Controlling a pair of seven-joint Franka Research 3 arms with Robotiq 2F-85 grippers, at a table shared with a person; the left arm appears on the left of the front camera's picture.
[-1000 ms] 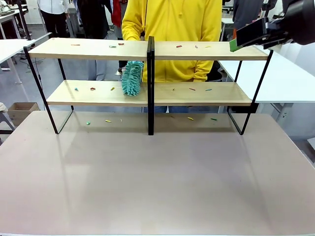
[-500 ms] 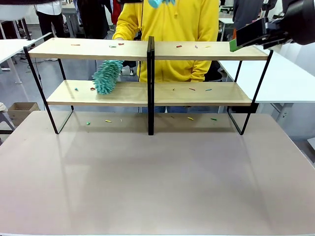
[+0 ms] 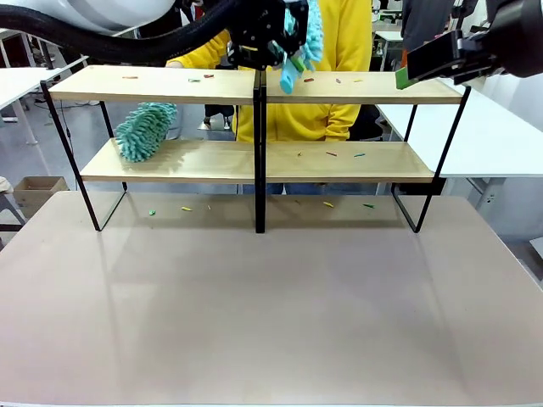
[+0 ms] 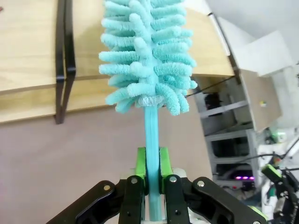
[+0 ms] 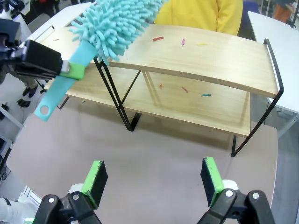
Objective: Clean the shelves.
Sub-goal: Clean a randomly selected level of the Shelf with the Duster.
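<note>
The shelves [image 3: 170,84] stand across the far half of the table, two light-wood boards in a black frame. Small coloured scraps lie on both boards. My left gripper [image 3: 288,52] hangs over the centre upright at the top board, shut on the handle of a teal duster [image 3: 310,25]. In the left wrist view the pads [image 4: 141,163] clamp the handle below the fluffy head [image 4: 147,51]. My right gripper [image 3: 416,68] hovers open off the top board's right end. Its fingers [image 5: 96,179] stand wide apart above the table, looking at the shelves [image 5: 201,56] and the left arm's duster [image 5: 117,23].
A person in a yellow hoodie [image 3: 339,51] stands behind the shelves. A second teal duster [image 3: 144,129] in the person's hand sweeps the left end of the lower board. Scraps [image 3: 327,204] lie on the table [image 3: 271,314] under the shelves. White tables [image 3: 501,136] flank both sides.
My left arm has come in from the upper left with its duster to the top board's middle. The other duster swept left along the lower board. The right gripper stayed still.
</note>
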